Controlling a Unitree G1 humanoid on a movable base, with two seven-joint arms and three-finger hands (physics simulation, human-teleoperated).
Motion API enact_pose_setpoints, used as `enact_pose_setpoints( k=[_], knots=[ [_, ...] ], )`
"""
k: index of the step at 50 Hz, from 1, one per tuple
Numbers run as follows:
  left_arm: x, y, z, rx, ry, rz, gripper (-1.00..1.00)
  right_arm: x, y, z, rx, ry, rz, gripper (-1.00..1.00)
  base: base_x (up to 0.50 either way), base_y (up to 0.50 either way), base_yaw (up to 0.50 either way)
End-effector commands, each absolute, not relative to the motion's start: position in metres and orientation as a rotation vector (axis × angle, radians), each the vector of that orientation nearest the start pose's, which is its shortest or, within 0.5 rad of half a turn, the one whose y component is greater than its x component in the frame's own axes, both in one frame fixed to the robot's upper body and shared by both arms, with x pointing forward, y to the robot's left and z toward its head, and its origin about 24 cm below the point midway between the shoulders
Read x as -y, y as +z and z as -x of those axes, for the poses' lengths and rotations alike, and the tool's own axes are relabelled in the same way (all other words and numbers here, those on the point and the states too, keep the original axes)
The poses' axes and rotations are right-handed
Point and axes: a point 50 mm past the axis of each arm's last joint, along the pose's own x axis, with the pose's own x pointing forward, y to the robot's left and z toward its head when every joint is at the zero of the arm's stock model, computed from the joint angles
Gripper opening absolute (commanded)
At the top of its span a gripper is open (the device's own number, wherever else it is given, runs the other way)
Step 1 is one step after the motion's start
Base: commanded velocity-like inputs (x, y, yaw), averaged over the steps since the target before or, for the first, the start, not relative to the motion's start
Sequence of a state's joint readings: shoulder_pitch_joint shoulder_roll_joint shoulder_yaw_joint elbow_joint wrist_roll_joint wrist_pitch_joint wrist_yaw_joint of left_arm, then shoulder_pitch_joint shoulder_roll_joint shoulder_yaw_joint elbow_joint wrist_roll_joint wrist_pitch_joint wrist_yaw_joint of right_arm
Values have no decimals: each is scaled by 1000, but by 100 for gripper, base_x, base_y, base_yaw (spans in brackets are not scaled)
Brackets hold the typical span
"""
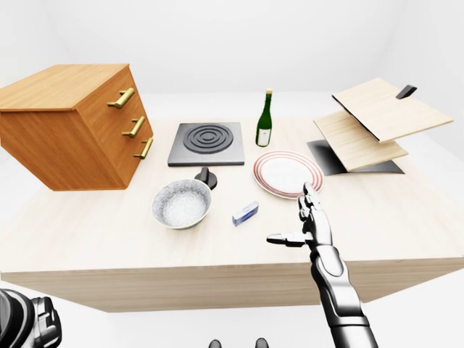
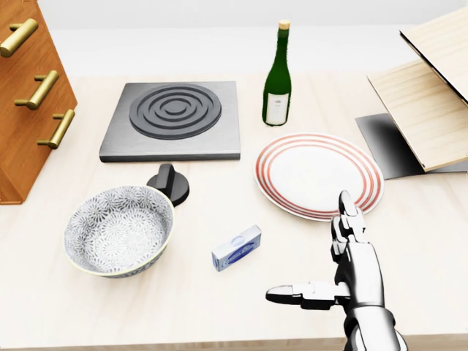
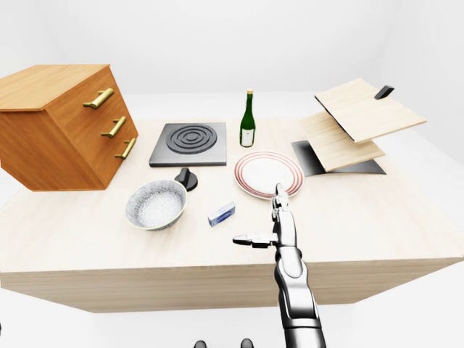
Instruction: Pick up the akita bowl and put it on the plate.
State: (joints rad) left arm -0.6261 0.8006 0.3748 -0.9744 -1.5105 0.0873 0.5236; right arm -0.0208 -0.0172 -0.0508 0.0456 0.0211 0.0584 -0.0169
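Observation:
The akita bowl, white with a blue-grey pattern, stands upright and empty at the lower left of the head view. The plate, white with red rings, lies right of centre with nothing on it. My right hand rises from the bottom edge just below the plate's near rim. It is open: its fingers point up and its thumb points left, holding nothing. The bowl is far to its left. A dark metal part of my left arm shows in the bottom left corner of the left-eye view, below the table.
Between bowl and hand lies a small blue-white box. A black knob sits just above the bowl. Further up are a grey stove plate and a green wine bottle. A wooden drawer cabinet stands left, a slanted wooden board rack right.

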Motion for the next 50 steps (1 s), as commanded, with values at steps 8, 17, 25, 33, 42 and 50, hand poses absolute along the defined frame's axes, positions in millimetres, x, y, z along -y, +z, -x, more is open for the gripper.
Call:
enact_pose_setpoints(
  k=[8,17,25,33,42,50],
  knots=[
    [-173,359,-134,1023,-589,533,100,163,29,-257,-97,-53,0,100,50,0,0],
    [-171,361,-132,1010,-618,532,100,163,27,-256,-110,-54,6,100,50,0,0],
    [-173,359,-133,1015,-597,531,100,164,25,-257,-118,-62,4,100,50,0,0],
    [-172,361,-133,1010,-610,534,100,164,26,-257,-113,-60,2,100,50,0,0],
    [-171,362,-132,1006,-620,530,100,166,24,-258,-131,-75,5,100,28,0,0],
    [-172,361,-133,1009,-609,530,100,164,21,-258,-140,-63,19,100,0,0,0]
  ],
)
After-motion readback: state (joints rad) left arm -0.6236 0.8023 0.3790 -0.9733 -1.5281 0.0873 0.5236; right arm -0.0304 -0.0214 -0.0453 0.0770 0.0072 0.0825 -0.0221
